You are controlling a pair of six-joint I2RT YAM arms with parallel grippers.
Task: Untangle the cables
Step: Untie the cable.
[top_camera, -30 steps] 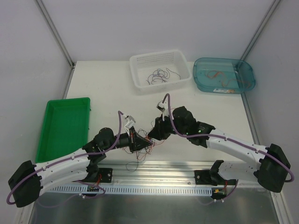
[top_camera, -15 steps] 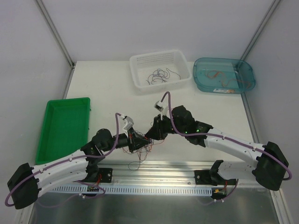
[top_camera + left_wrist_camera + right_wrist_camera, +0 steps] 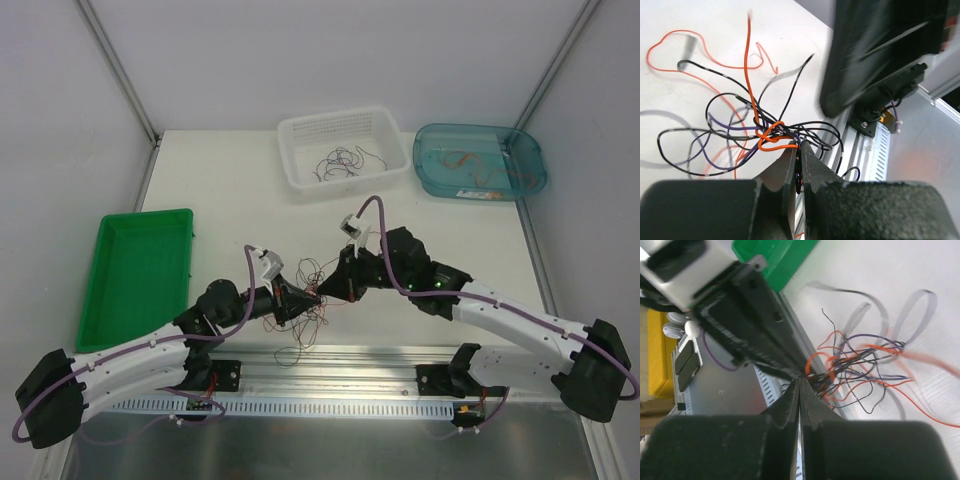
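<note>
The cables (image 3: 306, 303) are a small tangle of thin orange, black and purple wires near the table's front edge, between both arms. My left gripper (image 3: 299, 297) is shut on the tangle's left side. In the left wrist view dark strands run between its closed jaws (image 3: 800, 146), and an orange knot (image 3: 771, 136) sits at the tips. My right gripper (image 3: 322, 291) is shut too. Its tips (image 3: 800, 381) pinch into the edge of the tangle (image 3: 850, 365), right against the left gripper. A few loose strands (image 3: 293, 352) trail over the front rail.
At the back stand a white basket (image 3: 300, 125) holding dark wires and a teal tub (image 3: 480, 127) holding orange wires. A green tray (image 3: 135, 280) lies at the left. A metal rail (image 3: 340, 385) runs along the near edge.
My right gripper has closed at the tangle and its arm has shifted slightly right. My left gripper, still shut, has moved forward a little, and the tangle sits stretched between them.
</note>
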